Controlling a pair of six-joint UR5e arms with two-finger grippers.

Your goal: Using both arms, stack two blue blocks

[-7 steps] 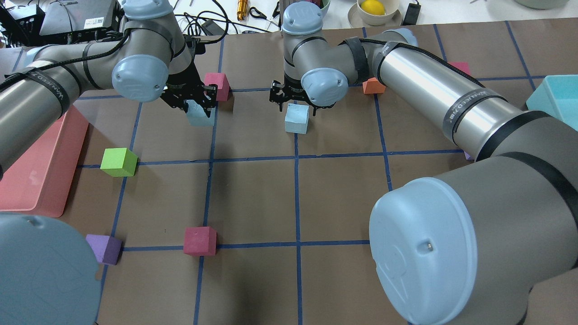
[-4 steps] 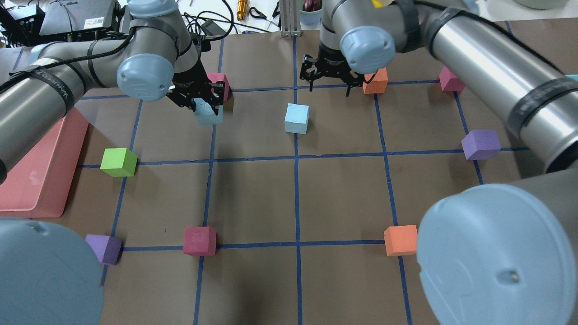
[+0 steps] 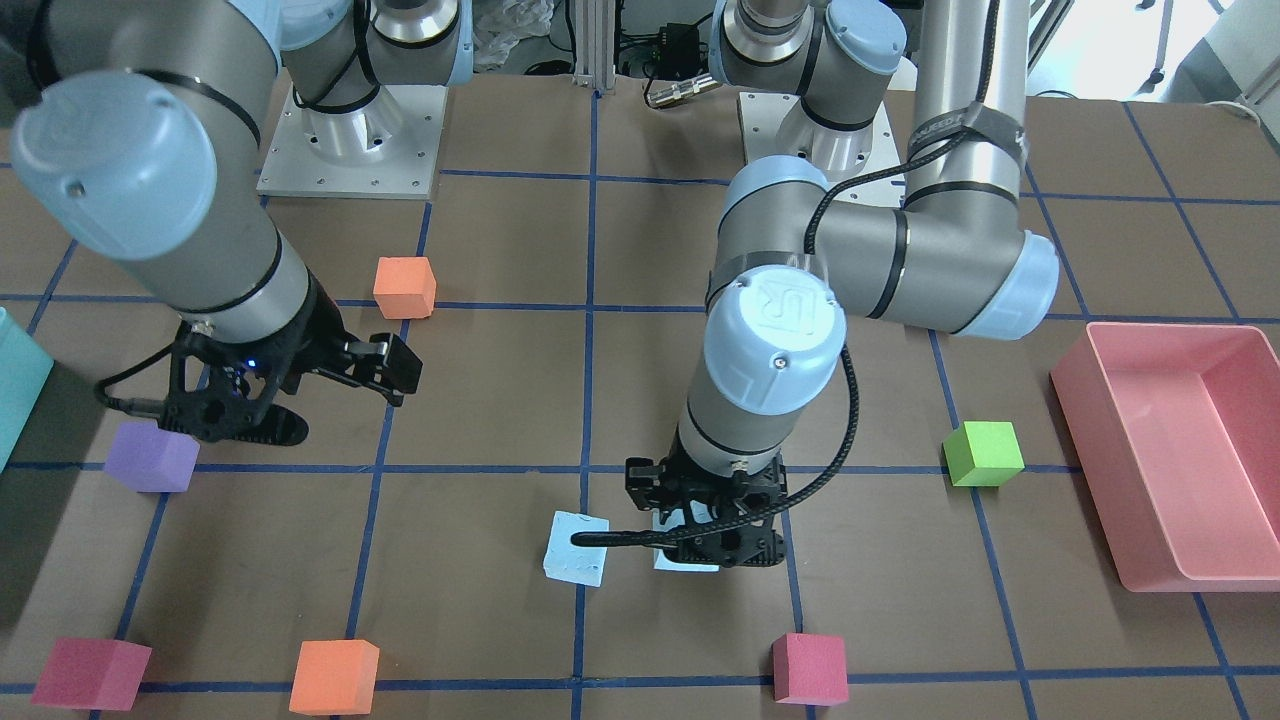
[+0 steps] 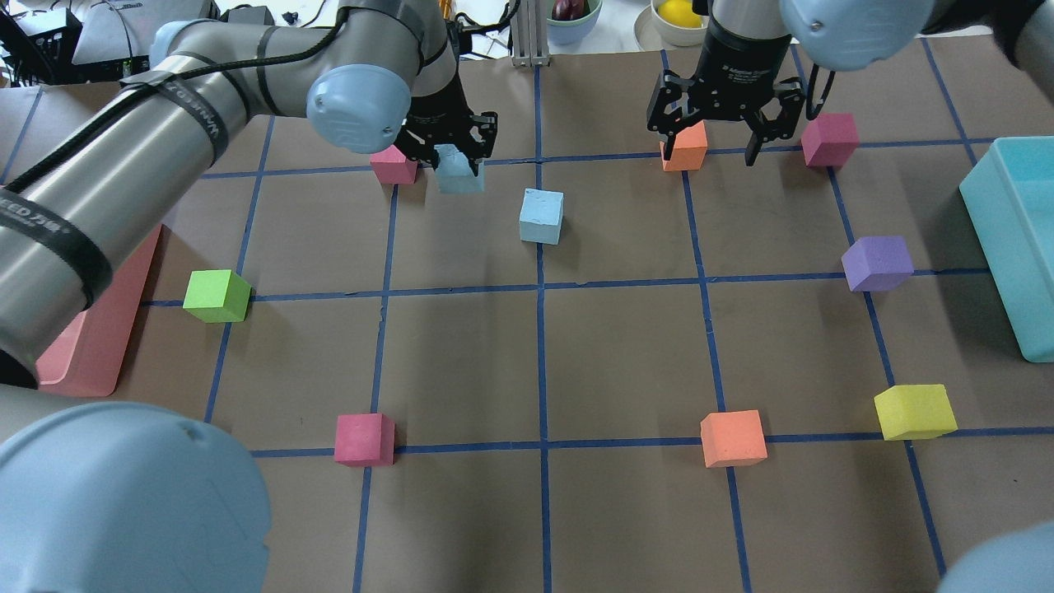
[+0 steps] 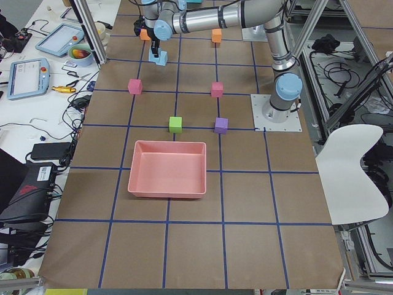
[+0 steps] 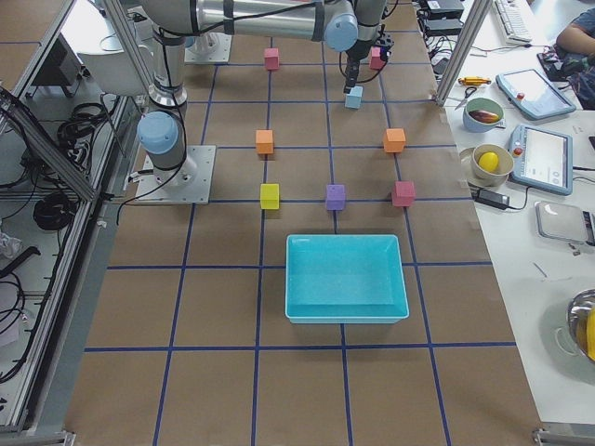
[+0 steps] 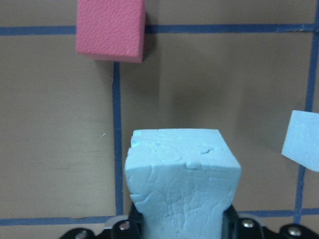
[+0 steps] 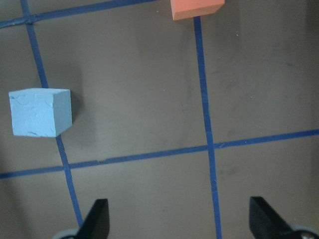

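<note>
The left claw, clamped on the carried blue block, has swung nearer the resting blue block while the right claw, spread empty, withdrew; next, it probably must centre above and lower.

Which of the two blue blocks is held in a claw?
The blue block next to the pink cube, clamped in the left claw. The other blue block sits free on the tape line.
</note>
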